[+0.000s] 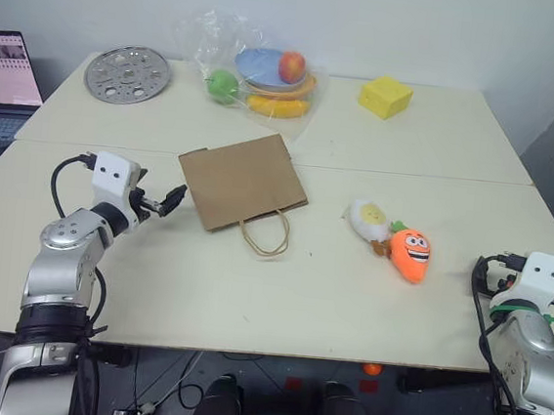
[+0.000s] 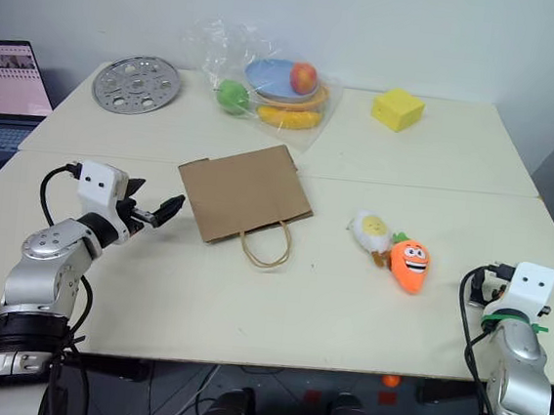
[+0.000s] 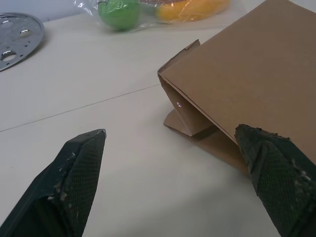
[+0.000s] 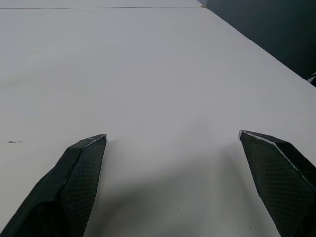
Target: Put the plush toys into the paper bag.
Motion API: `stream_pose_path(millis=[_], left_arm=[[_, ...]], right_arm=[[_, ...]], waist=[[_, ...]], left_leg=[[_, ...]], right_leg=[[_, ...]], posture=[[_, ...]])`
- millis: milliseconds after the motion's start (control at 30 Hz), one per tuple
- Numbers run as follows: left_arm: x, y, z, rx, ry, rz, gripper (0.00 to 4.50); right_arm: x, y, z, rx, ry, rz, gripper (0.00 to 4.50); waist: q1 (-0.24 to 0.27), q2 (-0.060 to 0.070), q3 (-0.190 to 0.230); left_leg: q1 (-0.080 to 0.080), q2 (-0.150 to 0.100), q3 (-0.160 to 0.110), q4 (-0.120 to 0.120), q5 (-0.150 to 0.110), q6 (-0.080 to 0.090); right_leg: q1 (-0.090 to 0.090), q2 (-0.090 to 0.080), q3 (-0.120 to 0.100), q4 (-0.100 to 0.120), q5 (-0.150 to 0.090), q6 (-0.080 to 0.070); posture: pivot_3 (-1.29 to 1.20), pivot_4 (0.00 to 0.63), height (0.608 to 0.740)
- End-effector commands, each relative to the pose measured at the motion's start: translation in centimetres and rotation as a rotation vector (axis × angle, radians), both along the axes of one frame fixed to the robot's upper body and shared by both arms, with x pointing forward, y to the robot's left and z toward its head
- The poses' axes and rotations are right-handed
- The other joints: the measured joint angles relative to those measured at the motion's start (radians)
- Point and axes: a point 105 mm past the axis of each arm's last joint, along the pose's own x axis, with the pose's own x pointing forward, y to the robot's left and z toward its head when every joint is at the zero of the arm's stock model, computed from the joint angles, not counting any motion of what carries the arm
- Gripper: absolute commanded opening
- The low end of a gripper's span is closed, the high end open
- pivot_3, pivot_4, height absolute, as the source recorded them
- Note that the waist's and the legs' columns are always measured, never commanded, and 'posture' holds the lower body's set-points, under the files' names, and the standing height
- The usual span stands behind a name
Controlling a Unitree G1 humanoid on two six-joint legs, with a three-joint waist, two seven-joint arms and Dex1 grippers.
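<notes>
The paper bag [image 1: 242,180] is plain brown kraft, lying flat near the middle of the cream table [image 1: 199,298], its thin tan loop handle [image 1: 265,234] trailing toward the near edge; from the left wrist view its far-left corner shows a folded gusset slightly lifted off the table, and no print or label can be read on it. To its right, well apart from it, the two plush toys lie touching each other: the white egg-shaped one [image 1: 368,219] with a yellow centre, and just nearer and to the right the orange carrot [image 1: 411,254] with a wide smiling face and green leaves. The left gripper [image 1: 168,200] hovers just beside the bag's left edge with its black fingers spread apart and nothing between them. The right gripper [image 4: 173,182], at the near right over bare table, also has its fingers wide apart and empty. At the far side sit a perforated metal disc [image 1: 127,73], a clear plastic bag of toy fruit [image 1: 260,74] and a yellow block [image 1: 385,96].
</notes>
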Motion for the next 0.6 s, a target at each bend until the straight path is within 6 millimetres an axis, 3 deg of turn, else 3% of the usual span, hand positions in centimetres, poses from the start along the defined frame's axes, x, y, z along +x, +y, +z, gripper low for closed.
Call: stream_pose_path(millis=[33,600], left_arm=[[-0.3,0.3,2.1,0.008,-0.068,-0.003,4.48],[-0.9,0.1,2.2,0.026,-0.079,-0.036,4.48]], right_arm=[[0.2,-0.6,1.6,-0.033,-0.055,-0.009,4.50],[0.8,0.2,1.8,-0.041,-0.058,0.039,4.50]], waist=[[0.000,0.000,0.000],[0.000,0.000,0.000]], left_leg=[[0.000,0.000,0.000,0.000,0.000,0.000],[0.000,0.000,0.000,0.000,0.000,0.000]], right_leg=[[0.000,0.000,0.000,0.000,0.000,0.000],[0.000,0.000,0.000,0.000,0.000,0.000]], posture=[[0.00,0.150,0.740],[0.00,0.150,0.740]])
